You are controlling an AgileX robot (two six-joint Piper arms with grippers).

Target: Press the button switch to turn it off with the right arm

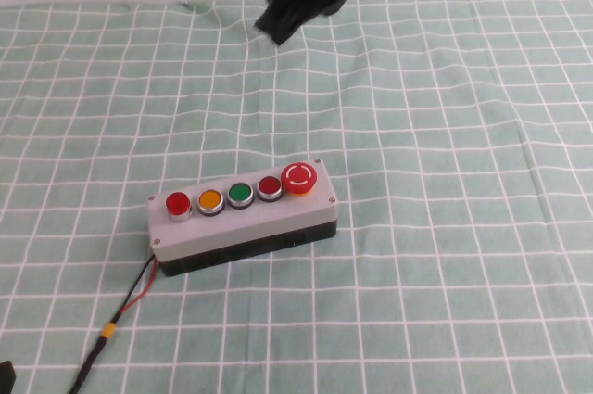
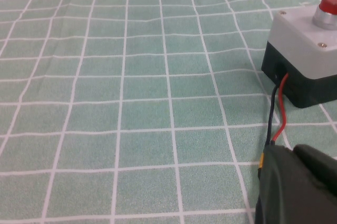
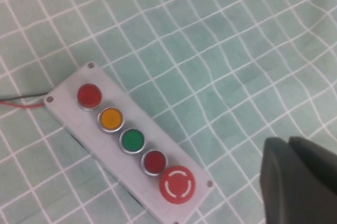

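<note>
The button switch (image 1: 178,204) is the bright red round button with a silver collar at the left end of the grey five-button box (image 1: 243,220). The right wrist view shows the button switch (image 3: 89,95) from above. My right gripper (image 1: 276,28) hangs high over the far side of the cloth, well behind the box and touching nothing; its fingers (image 3: 279,182) are shut together with nothing between them. My left gripper (image 2: 294,150) is shut and low over the cloth, by the box's wires, with the button switch (image 2: 329,3) beyond it.
Yellow (image 1: 210,199), green (image 1: 240,194) and darker red (image 1: 269,187) buttons follow, then a big red mushroom knob (image 1: 300,178). Red and black wires (image 1: 134,297) trail from the box's left end toward the near edge. A green checked cloth (image 1: 445,255) covers the table.
</note>
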